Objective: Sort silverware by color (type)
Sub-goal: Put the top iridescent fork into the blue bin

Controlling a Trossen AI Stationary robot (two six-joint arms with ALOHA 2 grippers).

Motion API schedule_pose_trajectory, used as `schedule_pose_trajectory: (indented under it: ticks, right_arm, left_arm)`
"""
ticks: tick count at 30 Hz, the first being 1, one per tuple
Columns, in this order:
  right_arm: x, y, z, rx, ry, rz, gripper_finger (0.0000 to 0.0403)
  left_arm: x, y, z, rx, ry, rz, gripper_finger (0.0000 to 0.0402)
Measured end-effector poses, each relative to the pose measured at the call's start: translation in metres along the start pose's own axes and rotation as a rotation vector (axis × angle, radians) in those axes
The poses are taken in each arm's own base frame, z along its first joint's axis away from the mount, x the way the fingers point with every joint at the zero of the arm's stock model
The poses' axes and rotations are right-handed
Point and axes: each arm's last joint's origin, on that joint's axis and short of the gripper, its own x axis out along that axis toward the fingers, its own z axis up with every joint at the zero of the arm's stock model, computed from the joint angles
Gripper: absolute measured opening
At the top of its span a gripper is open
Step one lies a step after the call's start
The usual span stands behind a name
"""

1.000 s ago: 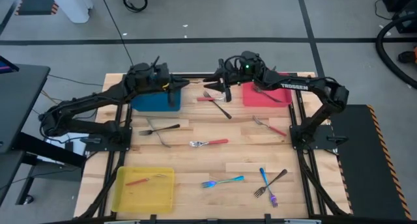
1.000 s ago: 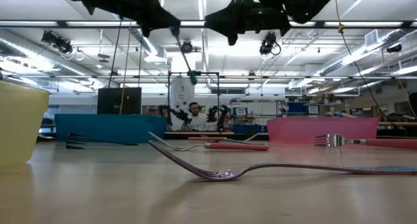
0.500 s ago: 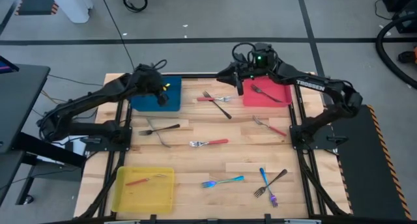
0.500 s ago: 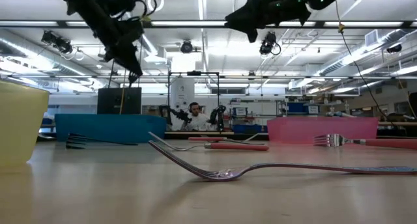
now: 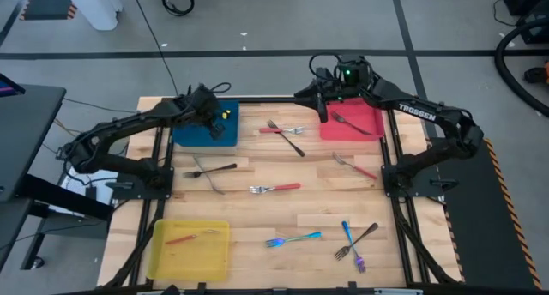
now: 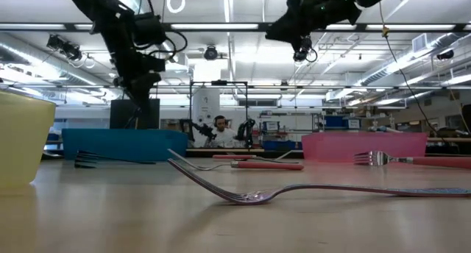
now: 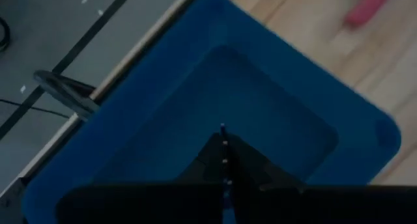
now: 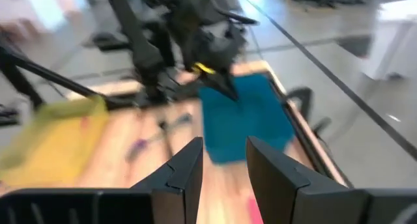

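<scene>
The left gripper (image 5: 208, 117) hangs over the blue tray (image 5: 199, 132), jaws together on a thin dark sliver that the wrist view shows between them, pointing down into the tray; it is too slim to tell whether it is a utensil, though the pose suggests a drop there. The right gripper (image 5: 322, 107) hovers beside the red tray (image 5: 373, 123), jaws apart and empty, with a dark fork (image 5: 347, 122) lying in that tray just beyond them. The remaining silverware (image 5: 274, 189) is scattered on the worktop (image 5: 300, 213), well clear of both jaws, awaiting sorting. The yellow tray (image 5: 189, 252) sits far from either, holding one red-handled fork (image 5: 184, 237).
</scene>
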Motion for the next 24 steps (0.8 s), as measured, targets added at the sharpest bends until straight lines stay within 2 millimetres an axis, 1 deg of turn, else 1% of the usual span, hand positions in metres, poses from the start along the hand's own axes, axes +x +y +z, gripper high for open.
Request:
schedule_pose_trajectory:
  ticks: [6,8,11,19,24]
  right_arm:
    - [-0.001,-0.005,-0.005,-0.002,0.058,-0.144,0.0126]
    - [-0.001,-0.006,-0.006,-0.002,0.061,-0.154,0.0126]
    - [-0.001,-0.005,-0.007,0.002,0.073,-0.153,0.0126]
    - [-0.001,-0.005,-0.010,-0.011,0.100,-0.150,0.0126]
    - [-0.001,-0.005,-0.010,-0.009,0.100,-0.150,0.0126]
  left_arm:
    - [0.017,-0.006,-0.002,0.051,0.074,-0.007,0.0009]
    - [0.021,-0.008,-0.003,0.068,0.097,-0.012,0.0013]
    - [0.026,-0.013,-0.005,0.082,0.118,-0.024,0.0032]
    - [0.024,-0.025,-0.005,0.119,0.110,-0.047,0.0098]
    - [0.021,-0.034,-0.005,0.142,0.100,-0.063,0.0115]
